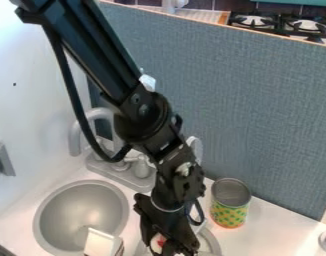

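One small white object with a red patch, lying low in the view at the black gripper; its outline is mostly hidden by the gripper, and we cannot make out what it is. State of the gripper: pointing down, partly cut off by the bottom edge; we cannot tell how far it is open, nor whether it has hold of the white and red object or only stands in front of it.

Beneath and beside the gripper, we list a second grey sink basin, only its right-hand rim showing past the arm. Just to the picture's left, one white, box-like block, its lower part cut off, overlapping the edge of a round grey metal basin.

Behind these, one grey faucet with a curved spout, partly covered by the black arm and its cable. To the picture's right of the arm, one open can, upright on the white counter, grey inside, its wrapper yellow with green spots.

Further out, we enter: one tall blue-grey textured panel; a black stove top behind it, cut off by the right edge; a grey fixture on the white wall, cropped at the picture's left.
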You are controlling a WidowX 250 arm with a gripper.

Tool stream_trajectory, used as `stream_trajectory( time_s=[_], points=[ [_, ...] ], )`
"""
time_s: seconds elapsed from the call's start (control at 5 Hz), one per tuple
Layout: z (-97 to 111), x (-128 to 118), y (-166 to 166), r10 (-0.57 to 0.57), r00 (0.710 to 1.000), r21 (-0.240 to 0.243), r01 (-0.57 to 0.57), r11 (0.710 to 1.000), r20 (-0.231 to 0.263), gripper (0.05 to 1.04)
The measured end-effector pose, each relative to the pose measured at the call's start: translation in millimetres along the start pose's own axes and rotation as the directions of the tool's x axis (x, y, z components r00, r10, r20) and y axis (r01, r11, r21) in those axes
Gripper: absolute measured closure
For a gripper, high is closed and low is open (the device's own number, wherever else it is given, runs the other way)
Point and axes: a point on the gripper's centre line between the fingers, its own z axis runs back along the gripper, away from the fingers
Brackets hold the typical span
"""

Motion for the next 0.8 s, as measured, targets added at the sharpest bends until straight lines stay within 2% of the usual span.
stream_trajectory(
  time_s=[0.2,0.4,0.6,0.8],
  points=[
    [-8,5,-1,0.073,0.996,-0.015,-0.072,0.997,0.049,0.543],
    [-25,2,8,0.1,0.992,-0.096,-0.093,0.991,0.078,0.543],
    [-39,5,12,0.051,0.992,-0.151,-0.033,0.988,0.119,0.543],
    [-45,9,14,0.079,0.99,-0.158,-0.061,0.986,0.115,0.544]
  ],
)
